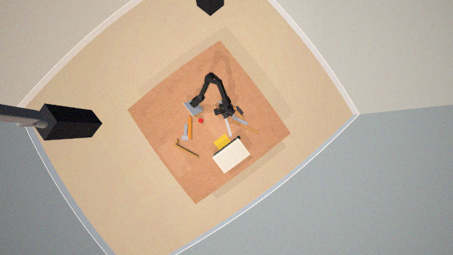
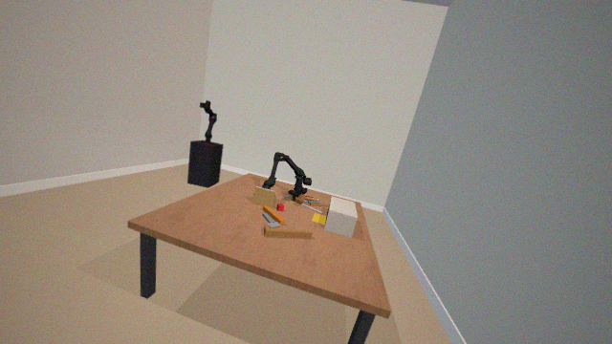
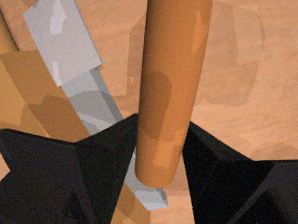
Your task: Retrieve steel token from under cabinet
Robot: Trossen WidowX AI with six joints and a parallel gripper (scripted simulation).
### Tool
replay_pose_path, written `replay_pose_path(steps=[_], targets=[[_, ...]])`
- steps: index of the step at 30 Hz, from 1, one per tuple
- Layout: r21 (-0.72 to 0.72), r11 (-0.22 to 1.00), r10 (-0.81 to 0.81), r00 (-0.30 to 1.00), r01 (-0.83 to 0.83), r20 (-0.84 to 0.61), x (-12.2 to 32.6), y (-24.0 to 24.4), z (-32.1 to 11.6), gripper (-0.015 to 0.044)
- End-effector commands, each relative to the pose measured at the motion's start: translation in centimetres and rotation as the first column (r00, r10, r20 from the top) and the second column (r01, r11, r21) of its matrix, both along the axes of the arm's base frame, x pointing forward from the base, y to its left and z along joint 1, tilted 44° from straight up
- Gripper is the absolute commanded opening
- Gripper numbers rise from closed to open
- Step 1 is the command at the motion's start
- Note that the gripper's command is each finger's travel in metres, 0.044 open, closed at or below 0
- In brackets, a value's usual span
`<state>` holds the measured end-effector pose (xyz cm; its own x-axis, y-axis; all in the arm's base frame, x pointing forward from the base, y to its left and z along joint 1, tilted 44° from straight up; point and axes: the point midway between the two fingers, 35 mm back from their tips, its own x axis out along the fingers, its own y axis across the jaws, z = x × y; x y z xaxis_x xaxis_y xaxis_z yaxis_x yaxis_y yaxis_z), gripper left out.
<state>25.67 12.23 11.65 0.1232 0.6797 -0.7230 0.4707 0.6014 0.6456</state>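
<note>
The white cabinet [image 1: 231,156] [image 2: 341,211] stands toward one table edge, with the yellow marked area [image 1: 221,141] [image 2: 318,219] in front of it. I cannot make out the steel token or the vent slots. My gripper [image 3: 160,121] is shut on an orange round handle [image 3: 175,55], near the handle's end. In the top and exterior views, a thin pale rod [image 1: 228,127] [image 2: 312,207] runs from beneath the gripper toward the cabinet. It looks like the shaft of the held tool, its far end short of the cabinet. The fingertips are hidden in the top view.
A grey tool piece [image 1: 240,120] [image 3: 62,42] and a tan bar [image 1: 252,128] [image 3: 47,95] lie beside the gripper. A red cube [image 1: 200,120] [image 2: 280,207], an orange bar [image 1: 190,128] [image 2: 273,215] and a long hooked bar [image 1: 187,149] [image 2: 288,233] lie on the arm's other side.
</note>
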Motion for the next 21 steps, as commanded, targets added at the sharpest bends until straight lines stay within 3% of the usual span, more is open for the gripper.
replay_pose_path(steps=[1, 21], targets=[[0.014, 1.0, 0.004, 1.0, -0.005, 0.018, 0.3, 0.59, 0.99, 0.0], [0.015, 1.0, 0.003, 1.0, -0.004, 0.017, 1.16, 0.83, 1.4, 0.0]])
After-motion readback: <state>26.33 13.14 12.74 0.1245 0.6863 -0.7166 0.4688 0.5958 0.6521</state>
